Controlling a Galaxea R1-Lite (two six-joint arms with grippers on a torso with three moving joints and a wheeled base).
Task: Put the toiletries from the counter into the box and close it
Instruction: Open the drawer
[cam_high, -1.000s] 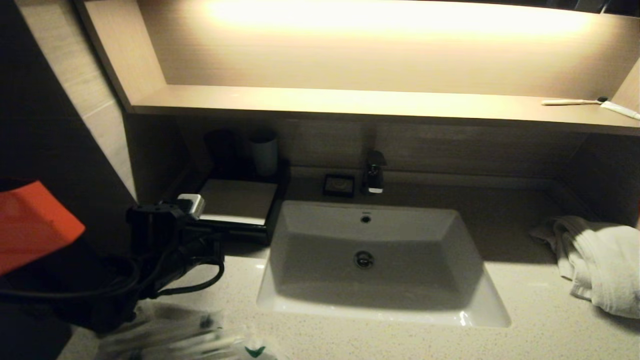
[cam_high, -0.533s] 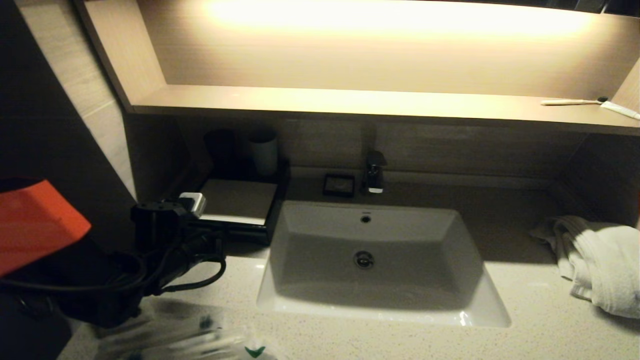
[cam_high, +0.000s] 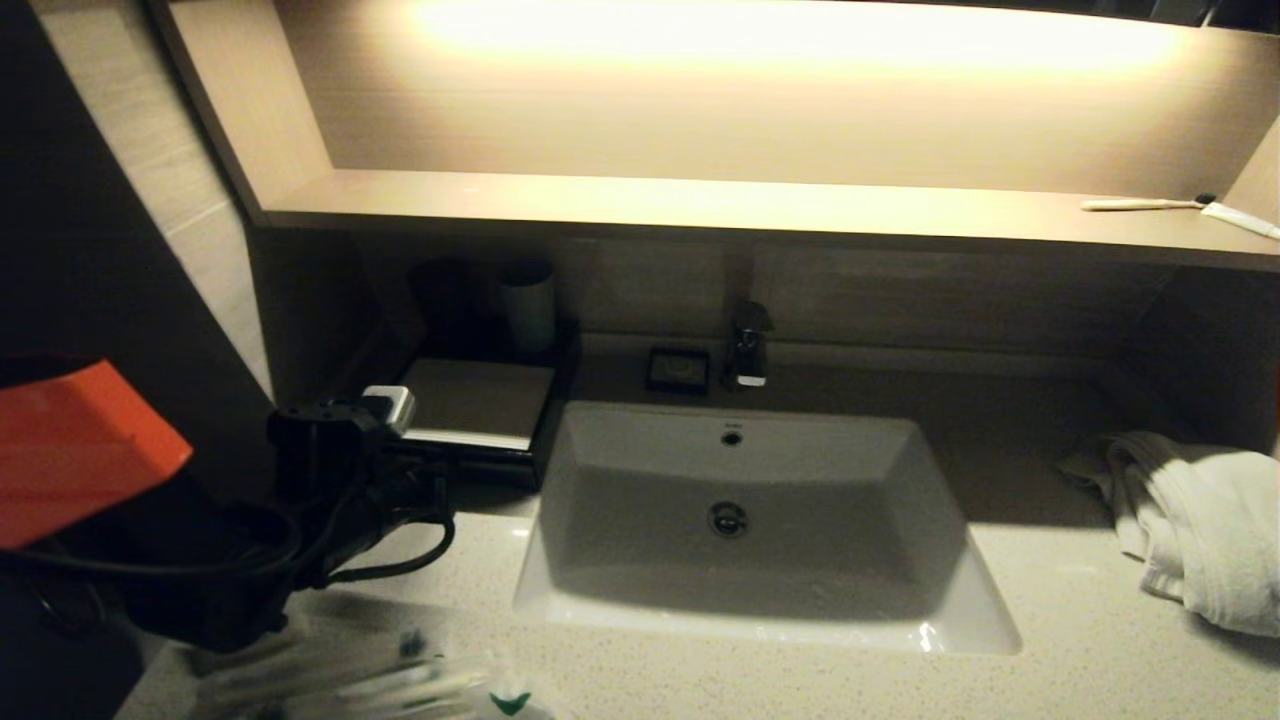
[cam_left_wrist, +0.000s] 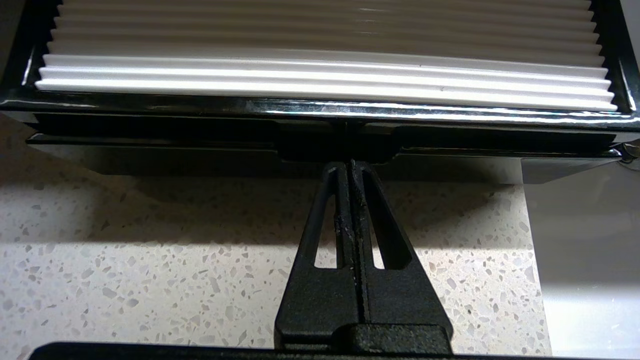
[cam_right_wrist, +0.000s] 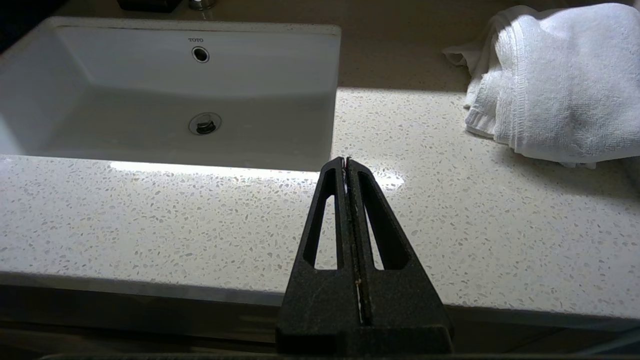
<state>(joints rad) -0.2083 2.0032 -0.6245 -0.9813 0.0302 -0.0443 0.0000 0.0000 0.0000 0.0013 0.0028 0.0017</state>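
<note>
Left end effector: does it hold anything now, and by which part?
Nothing is held. The left end effector is shut on itself, its tips at the middle of the box front edge. The right end effector is also shut and empty.

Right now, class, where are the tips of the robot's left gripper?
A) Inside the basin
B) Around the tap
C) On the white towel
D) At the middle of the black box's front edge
D: in the left wrist view the shut left gripper meets the middle of the front of the box, above the counter.
</note>
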